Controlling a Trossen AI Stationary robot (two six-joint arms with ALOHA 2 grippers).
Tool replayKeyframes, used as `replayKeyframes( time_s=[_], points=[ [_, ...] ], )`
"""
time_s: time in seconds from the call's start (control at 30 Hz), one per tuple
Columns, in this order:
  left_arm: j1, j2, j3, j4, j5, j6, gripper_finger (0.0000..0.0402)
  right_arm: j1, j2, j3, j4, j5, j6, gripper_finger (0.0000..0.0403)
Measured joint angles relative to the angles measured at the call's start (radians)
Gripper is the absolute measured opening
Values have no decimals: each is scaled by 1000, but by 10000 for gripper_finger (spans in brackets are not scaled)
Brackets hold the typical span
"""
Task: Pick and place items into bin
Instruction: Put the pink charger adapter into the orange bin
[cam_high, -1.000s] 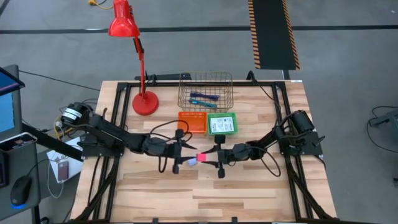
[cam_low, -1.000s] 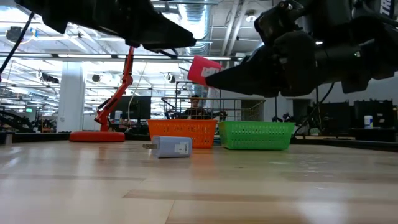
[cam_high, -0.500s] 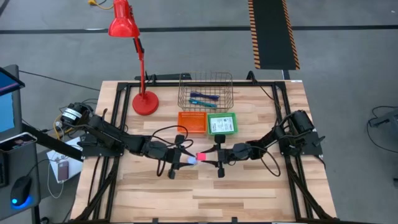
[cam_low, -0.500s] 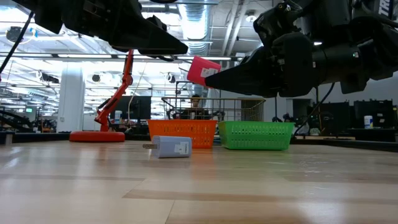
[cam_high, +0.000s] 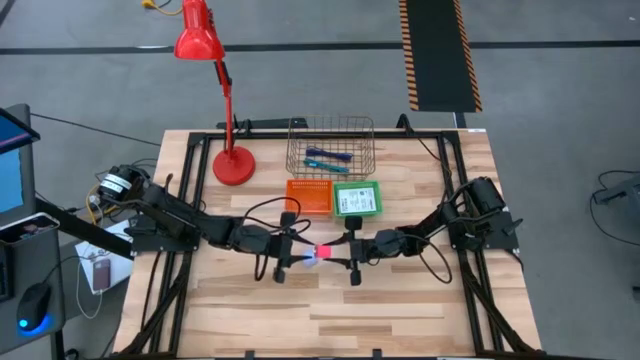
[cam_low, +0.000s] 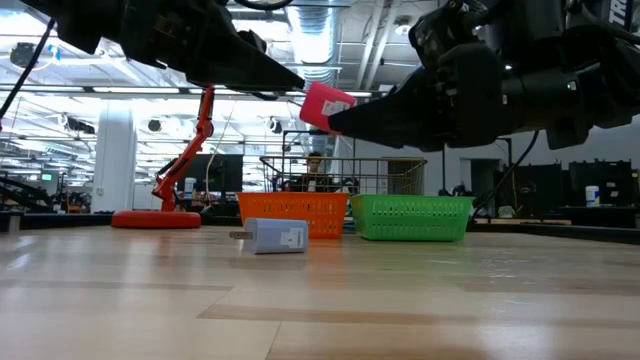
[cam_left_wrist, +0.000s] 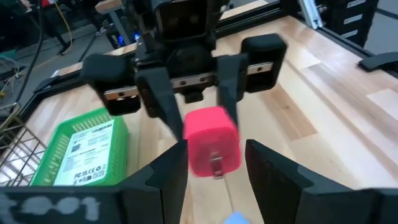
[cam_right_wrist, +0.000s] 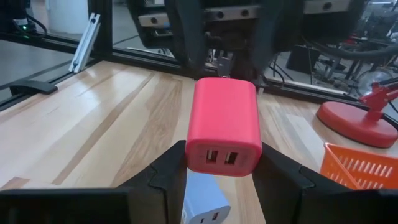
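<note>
The pink block (cam_right_wrist: 224, 124), a plug-in charger with two ports, hangs above the table's middle, and my right gripper (cam_right_wrist: 224, 163) is shut on it. My left gripper (cam_left_wrist: 214, 158) faces it from the table's left, open, one finger on each side of the block's pronged end (cam_left_wrist: 214, 163). A pale blue lump (cam_low: 275, 236) lies flat on the table below them. At the far edge stands the wire bin (cam_high: 330, 145), holding blue and teal pens (cam_high: 327, 157). My right gripper pinches the block's two side faces (cam_right_wrist: 194, 149) between its fingers, at the port end. The fingers come nearly level from the table's right. The block is lifted clear, prongs toward my left gripper. My left gripper's fingertips (cam_low: 295, 80) reach the block; whether they touch, I cannot tell.
An orange basket (cam_high: 309, 196) and a green basket (cam_high: 357, 199) with a white printed card in it stand just in front of the bin. A red desk lamp (cam_high: 232, 162) stands at the far left. The near half of the table is bare wood.
My left gripper has tipped its fingers downward and closed in on the pink block, so its tips now stand at the block's pronged end. The block and my right gripper have stayed where they were.
</note>
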Motion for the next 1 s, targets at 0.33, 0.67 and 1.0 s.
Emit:
replayKeyframes(
  time_s=[0.33, 0.67, 1.0],
  points=[
    [36, 0, 0, -16, 32, -9, 151, 0, 0, 0, 7, -20, 0, 143],
    [51, 0, 0, -16, 102, -18, 151, 0, 0, 0, 15, -20, -15, 143],
    [50, 0, -1, -18, 93, -18, 107, 0, 0, 35, -12, -21, -27, 143]
  ],
)
